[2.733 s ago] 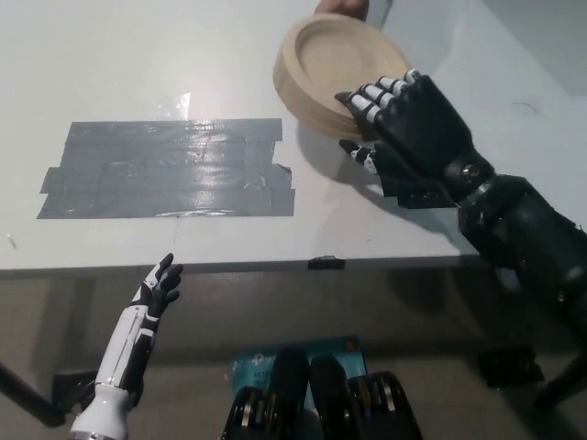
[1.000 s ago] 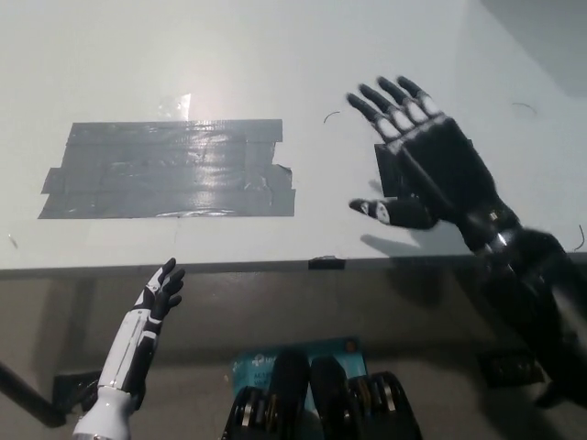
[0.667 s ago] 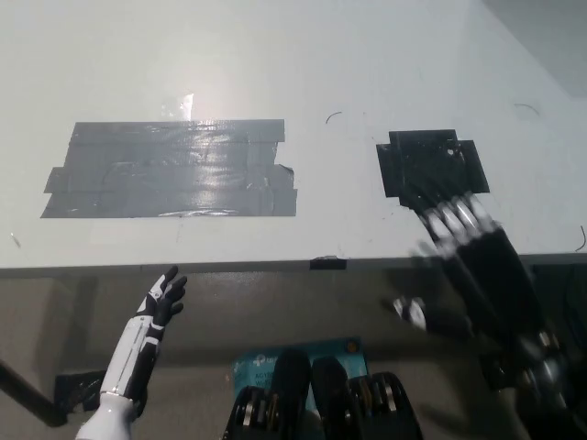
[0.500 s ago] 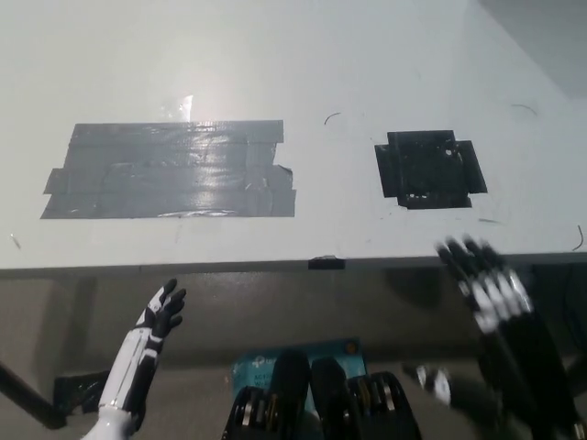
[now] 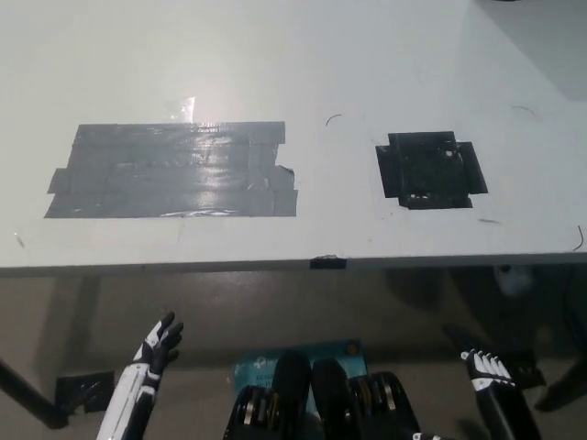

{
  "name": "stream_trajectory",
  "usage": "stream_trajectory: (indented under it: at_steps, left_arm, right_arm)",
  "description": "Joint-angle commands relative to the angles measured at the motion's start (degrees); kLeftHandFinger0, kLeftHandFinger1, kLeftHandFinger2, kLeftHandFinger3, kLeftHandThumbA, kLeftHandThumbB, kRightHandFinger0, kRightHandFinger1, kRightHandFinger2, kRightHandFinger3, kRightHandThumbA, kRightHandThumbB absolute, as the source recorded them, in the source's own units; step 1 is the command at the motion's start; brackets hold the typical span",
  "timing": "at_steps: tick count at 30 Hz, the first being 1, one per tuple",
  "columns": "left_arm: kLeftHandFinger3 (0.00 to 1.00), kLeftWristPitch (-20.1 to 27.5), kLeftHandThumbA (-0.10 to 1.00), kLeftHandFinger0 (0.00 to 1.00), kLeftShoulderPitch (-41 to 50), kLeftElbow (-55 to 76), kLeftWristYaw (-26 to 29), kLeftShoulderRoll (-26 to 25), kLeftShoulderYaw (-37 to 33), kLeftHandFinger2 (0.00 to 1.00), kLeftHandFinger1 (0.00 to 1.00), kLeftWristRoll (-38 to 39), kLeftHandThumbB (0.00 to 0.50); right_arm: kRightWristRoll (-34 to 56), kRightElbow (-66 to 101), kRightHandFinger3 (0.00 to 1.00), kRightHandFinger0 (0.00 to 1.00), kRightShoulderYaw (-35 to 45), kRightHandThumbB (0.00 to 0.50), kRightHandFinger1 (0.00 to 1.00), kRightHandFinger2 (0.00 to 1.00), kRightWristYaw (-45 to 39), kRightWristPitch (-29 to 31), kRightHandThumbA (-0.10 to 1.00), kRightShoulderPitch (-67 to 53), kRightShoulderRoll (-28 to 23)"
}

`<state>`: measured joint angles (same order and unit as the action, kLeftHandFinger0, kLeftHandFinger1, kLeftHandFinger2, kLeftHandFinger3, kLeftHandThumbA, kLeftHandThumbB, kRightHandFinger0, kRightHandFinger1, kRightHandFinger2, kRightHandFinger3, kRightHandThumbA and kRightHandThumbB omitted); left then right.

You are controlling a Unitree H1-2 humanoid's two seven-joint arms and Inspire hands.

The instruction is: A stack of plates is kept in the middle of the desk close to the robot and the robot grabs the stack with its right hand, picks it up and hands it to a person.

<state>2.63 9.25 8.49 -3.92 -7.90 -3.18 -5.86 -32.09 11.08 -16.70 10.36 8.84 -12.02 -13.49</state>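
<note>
No plates show in the head view at this moment. My black right hand (image 5: 491, 390) is low at the bottom right, below the near edge of the desk (image 5: 293, 55), with its fingers spread and nothing in it. At the bottom left, also below the desk edge, rests my white left hand (image 5: 156, 346), open and empty. A black tape patch (image 5: 429, 170) lies on the desk's right part.
A wide patch of grey tape (image 5: 171, 170) lies on the desk's left part. A small black tab (image 5: 327, 263) sits on the near edge. A blue object (image 5: 257, 367) lies on the floor under the desk.
The wooden plates held by my right hand at the far side are gone from view. My right hand opened, drew back over the desk and dropped below its near edge. The left hand sank slightly.
</note>
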Motion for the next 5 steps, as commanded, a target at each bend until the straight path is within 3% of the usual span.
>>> stream_trajectory:
  at_steps: [1,5]
  left_arm:
    - [1.00,1.8,1.00,1.00,2.6,3.3,-0.1,0.1,-0.6,1.00,1.00,-0.6,0.028]
    - [1.00,1.3,1.00,1.00,1.2,3.3,0.4,0.2,-0.3,1.00,1.00,-1.3,0.041]
  right_arm:
    - [4.4,0.8,1.00,1.00,0.1,0.264,1.00,1.00,-3.9,1.8,1.00,-1.7,-0.8]
    - [4.4,0.6,1.00,1.00,0.0,0.279,1.00,1.00,-5.5,0.6,1.00,0.0,-0.5]
